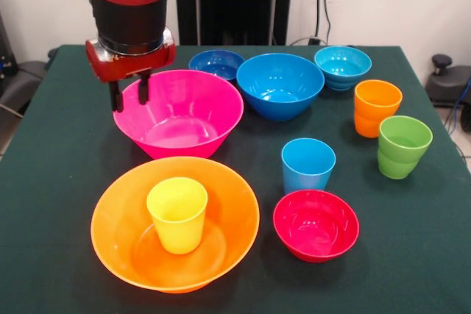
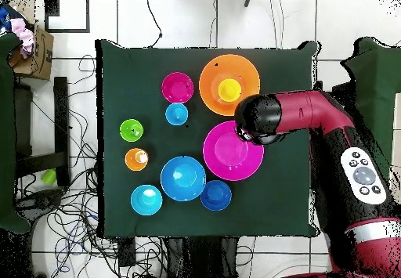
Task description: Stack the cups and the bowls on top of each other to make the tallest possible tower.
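Front view: tool (image 1: pixel 129 98), fingers spread astride the pink bowl's (image 1: pixel 180 115) rim. Step: grasping it. Next: pinch, lift, seat on yellow cup (image 1: pixel 176 213) in orange bowl (image 1: pixel 221 215).

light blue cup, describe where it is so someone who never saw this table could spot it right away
Start at the large glossy orange plastic bowl holding the yellow plastic cup, nearest the front view's camera. Beside it sits the small red plastic bowl; the light-blue plastic cup stands upright just behind that. It is the only blue tumbler: the other blue pieces are wider bowls, and the other loose cups are orange and green.
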Tool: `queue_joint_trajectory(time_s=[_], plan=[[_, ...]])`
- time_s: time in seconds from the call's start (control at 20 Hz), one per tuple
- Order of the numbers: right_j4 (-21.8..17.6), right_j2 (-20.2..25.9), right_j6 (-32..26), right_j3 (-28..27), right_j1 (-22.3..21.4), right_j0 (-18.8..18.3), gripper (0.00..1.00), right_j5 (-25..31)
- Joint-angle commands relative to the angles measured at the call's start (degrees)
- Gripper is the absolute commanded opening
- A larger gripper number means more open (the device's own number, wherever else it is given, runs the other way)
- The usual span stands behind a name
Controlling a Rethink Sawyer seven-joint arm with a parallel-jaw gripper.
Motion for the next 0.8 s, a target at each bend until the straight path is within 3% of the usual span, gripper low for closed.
queue_joint_trajectory(time_s=[0.05, 0.5, 0.8], plan=[[0.4, 0.0, -5.5, 3.9, 2.9, 0.2, 1.00, -2.2], [-1.4, -0.9, -6.4, 4.8, 2.5, -1.3, 1.00, -3.4], [-6.4, -2.6, -5.7, 1.9, 7.7, -1.2, 1.00, -7.9]])
